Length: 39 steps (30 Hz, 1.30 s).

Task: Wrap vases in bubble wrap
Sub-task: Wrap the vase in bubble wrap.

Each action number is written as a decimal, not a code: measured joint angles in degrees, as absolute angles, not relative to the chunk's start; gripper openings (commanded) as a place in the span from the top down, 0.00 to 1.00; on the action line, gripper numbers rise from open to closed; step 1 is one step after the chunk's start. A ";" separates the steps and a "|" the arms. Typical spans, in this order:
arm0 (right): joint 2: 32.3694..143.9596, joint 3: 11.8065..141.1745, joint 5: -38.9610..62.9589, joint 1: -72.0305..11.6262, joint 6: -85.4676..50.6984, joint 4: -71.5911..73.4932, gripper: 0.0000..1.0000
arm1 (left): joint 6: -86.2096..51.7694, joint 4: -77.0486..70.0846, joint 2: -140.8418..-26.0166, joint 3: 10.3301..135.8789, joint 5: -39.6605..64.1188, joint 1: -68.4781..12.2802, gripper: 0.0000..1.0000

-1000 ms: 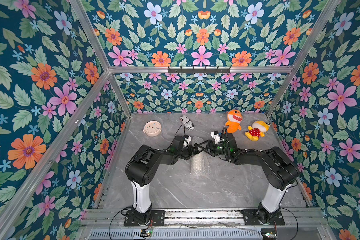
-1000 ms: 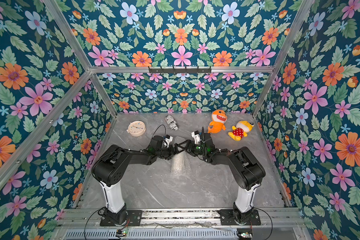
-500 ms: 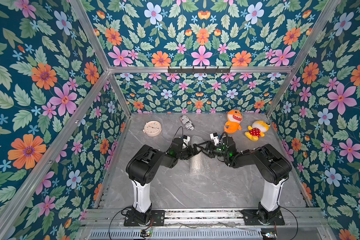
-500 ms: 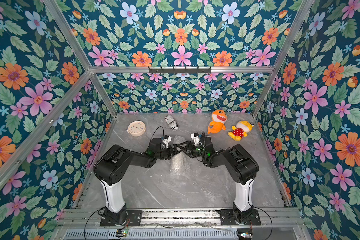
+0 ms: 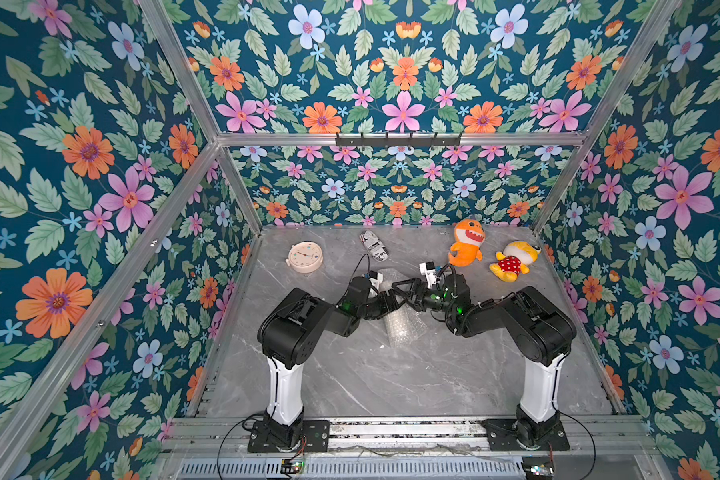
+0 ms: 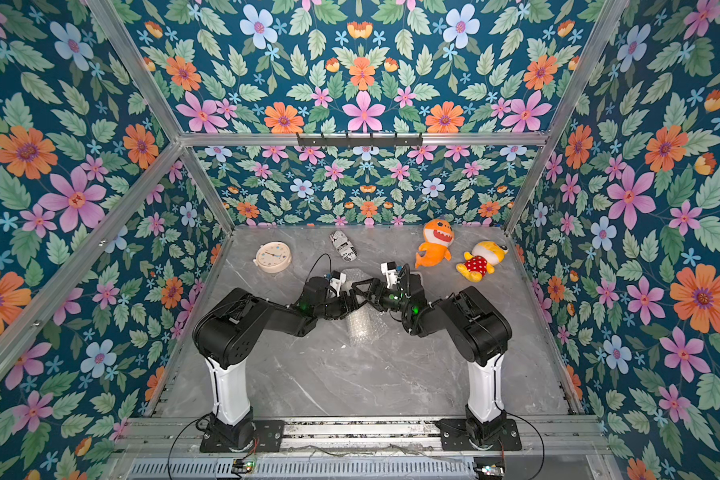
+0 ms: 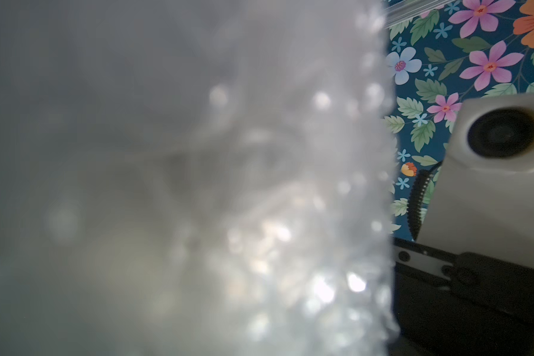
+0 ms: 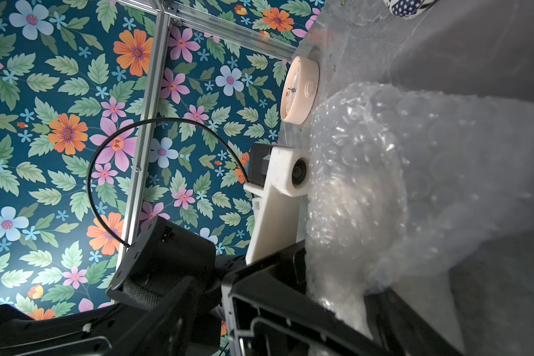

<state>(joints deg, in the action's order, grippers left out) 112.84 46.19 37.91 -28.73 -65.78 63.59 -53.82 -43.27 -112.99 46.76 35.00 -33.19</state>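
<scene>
Clock point(image 5: 305, 257) far left. Black-and-white printed cylinder point(image 5: 374, 246), lettering unreadable. My left claw point(image 5: 385, 301) and right claw point(image 5: 404, 289) meet over the rolled bubble wrap point(image 5: 404, 328) lying mid-counter point(image 5: 391, 382). The right claw is open; can't tell the left claw's spread. Plush toys point(image 5: 466, 243) far right.

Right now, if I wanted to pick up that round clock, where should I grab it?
Probably by its rim, coming straight down from above. The clock lies flat, face up, on the table, so its thick round side wall offers opposite faces to pinch.
</scene>
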 measured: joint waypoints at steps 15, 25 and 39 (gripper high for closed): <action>107.24 47.20 32.64 -29.19 -59.35 44.69 0.14 | -45.67 -36.62 -112.79 48.40 38.20 -34.48 0.74; 105.60 48.93 33.54 -29.56 -58.28 33.43 0.14 | -43.77 -34.46 -113.01 48.58 46.13 -35.18 0.89; 87.74 47.62 31.99 -28.12 -43.44 11.20 0.21 | -40.80 -31.62 -112.64 48.36 49.56 -34.98 0.93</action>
